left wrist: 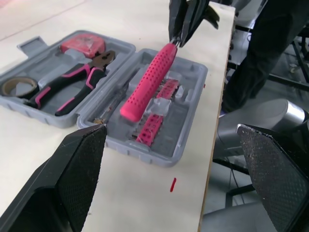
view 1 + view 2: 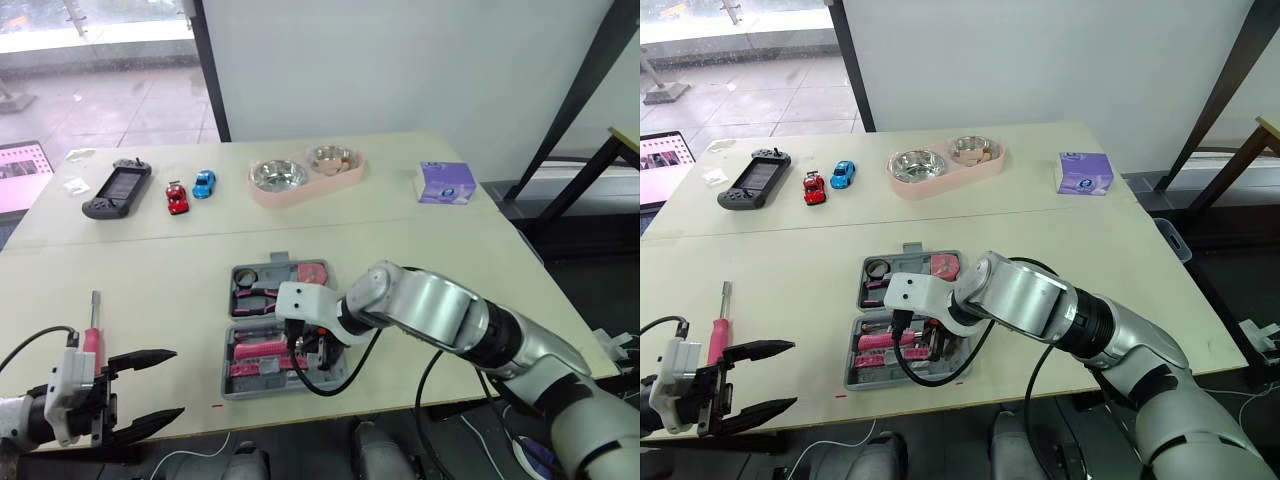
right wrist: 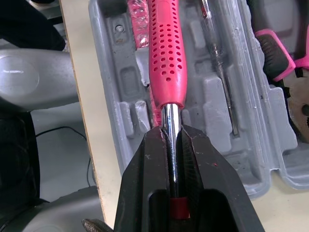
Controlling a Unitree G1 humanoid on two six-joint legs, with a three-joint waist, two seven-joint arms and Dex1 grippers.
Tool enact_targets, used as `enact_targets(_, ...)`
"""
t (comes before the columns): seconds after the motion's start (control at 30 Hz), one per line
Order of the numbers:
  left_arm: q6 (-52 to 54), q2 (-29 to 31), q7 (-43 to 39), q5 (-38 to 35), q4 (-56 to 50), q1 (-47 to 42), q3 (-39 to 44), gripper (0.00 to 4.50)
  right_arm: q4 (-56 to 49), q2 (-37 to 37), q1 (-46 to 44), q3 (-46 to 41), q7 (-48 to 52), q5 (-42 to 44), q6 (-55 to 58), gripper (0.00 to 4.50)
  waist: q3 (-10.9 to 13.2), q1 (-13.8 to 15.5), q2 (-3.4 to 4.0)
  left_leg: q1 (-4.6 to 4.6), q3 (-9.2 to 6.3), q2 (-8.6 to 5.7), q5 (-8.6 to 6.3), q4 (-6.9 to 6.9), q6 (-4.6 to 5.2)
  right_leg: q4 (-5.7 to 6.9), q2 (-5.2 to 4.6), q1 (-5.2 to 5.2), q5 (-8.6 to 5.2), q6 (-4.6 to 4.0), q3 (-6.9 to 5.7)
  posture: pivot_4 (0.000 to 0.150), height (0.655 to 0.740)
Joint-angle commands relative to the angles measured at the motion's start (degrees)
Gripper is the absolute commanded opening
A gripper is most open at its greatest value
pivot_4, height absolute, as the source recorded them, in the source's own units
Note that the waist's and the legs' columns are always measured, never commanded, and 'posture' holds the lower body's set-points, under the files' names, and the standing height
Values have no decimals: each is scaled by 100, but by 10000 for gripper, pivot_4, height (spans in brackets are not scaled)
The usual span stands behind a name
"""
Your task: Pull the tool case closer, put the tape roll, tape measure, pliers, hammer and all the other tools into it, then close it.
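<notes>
The grey tool case (image 2: 228,386) lies open near the table's front edge. Its far half holds the tape roll (image 1: 19,86), the pliers (image 1: 72,84) and the red tape measure (image 1: 82,44). My right gripper (image 3: 173,145) is shut on the hammer's metal shaft. The hammer's pink handle (image 1: 147,82) slants over the near half, above pink bits and beside a thin tester screwdriver (image 3: 219,67). My left gripper (image 2: 178,381) stands open at the front left with nothing in it. A pink-handled screwdriver (image 2: 93,330) lies on the table just beyond it.
Along the table's far side lie a black game console (image 2: 118,188), a red toy car (image 2: 177,199), a blue toy car (image 2: 204,183), a pink double bowl (image 2: 305,175) and a purple tissue box (image 2: 446,183). The case sits close to the table's front edge.
</notes>
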Motion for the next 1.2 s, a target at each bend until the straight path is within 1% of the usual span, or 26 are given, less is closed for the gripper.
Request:
enact_targets(0.03, -67, -9, 12, -54, -93, 2, 4, 45000, 116, 90, -217, 67, 30, -116, -310, 443, 0, -2, 0, 0, 0, 0, 0, -1, 0, 0, 0, 0, 0, 0, 0, 1500, 7387)
enact_targets(0.4, -119, -91, 203, -22, -357, 296, 47, 45000, 664, 239, -262, 578, 253, -466, -969, 443, 0, -7, -1, 1, 1, 0, 0, -4, 0, 1, 0, 0, -1, 1, 0, 1500, 7387)
enact_targets(0.83, -141, -67, 340, -43, -523, 560, 103, 45000, 1108, 483, -156, 783, 434, -874, -1355, 443, -1, -25, -1, 11, 0, 1, 0, -4, 0, 6, 1, 3, -1, 2, 0, 1500, 7387)
enact_targets(0.97, -153, -90, 377, -24, -531, 598, 81, 45000, 1402, 685, -55, 825, 395, -1042, -1548, 443, -2, -70, -3, 23, 0, 1, 0, -5, 0, 9, 2, 10, -2, 3, 0, 1500, 7387)
enact_targets(1.03, -162, -105, 399, -14, -543, 621, 61, 45000, 1512, 757, -3, 817, 395, -1115, -1625, 443, -3, -146, -5, 35, 0, 2, 0, -7, 0, 10, 3, 20, -6, 9, 0, 1500, 7387)
enact_targets(1.07, -164, -105, 407, -17, -550, 632, 61, 45000, 1533, 772, 18, 810, 412, -1138, -1642, 443, -3, -168, -4, 37, 0, 2, 0, -7, 0, 10, 3, 21, -12, 20, 0, 1500, 7387)
enact_targets(1.2, -152, -94, 427, -33, -568, 649, 82, 45000, 1590, 757, 111, 831, 492, -1219, -1698, 443, -3, -204, -4, 42, 0, 2, 0, -6, 0, 12, 4, 20, -11, 18, 0, 1500, 7387)
